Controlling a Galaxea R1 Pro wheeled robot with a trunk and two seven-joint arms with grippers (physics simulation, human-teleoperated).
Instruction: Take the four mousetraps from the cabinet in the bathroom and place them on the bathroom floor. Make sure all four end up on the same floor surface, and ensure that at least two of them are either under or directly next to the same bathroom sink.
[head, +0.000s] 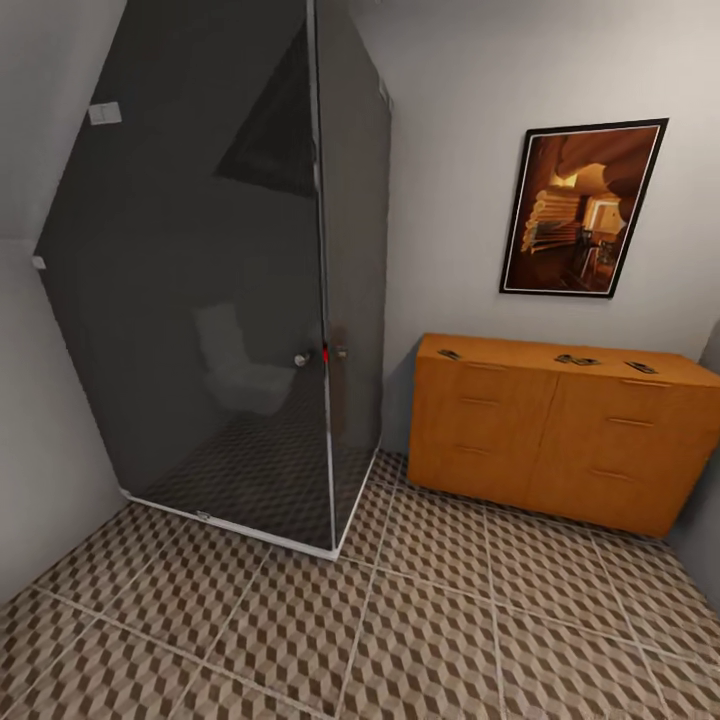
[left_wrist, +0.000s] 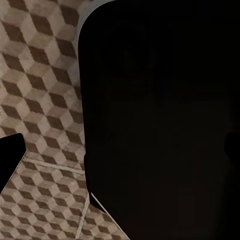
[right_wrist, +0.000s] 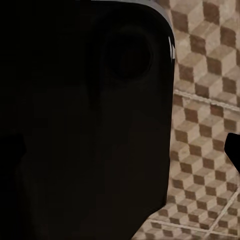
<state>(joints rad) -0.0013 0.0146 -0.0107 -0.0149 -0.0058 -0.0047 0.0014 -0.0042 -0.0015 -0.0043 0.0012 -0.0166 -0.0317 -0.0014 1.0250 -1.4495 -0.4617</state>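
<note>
The orange-brown cabinet (head: 545, 440) stands against the far wall at the right, its drawers closed. Small dark mousetraps lie on its flat top: one near the left end (head: 449, 354), two close together past the middle (head: 577, 360), and one toward the right end (head: 640, 367). The cube-patterned bathroom floor (head: 450, 620) stretches between me and the cabinet. The bathroom sink is out of view. In both wrist views a large dark part of my own body covers most of the picture, with floor tiles (left_wrist: 40, 75) (right_wrist: 205, 100) beside it and a dark tip at the edge.
A dark glass shower enclosure (head: 230, 300) with a white base rim fills the left corner, its front corner jutting toward the cabinet. A framed picture (head: 583, 208) hangs above the cabinet. A grey wall closes the left side.
</note>
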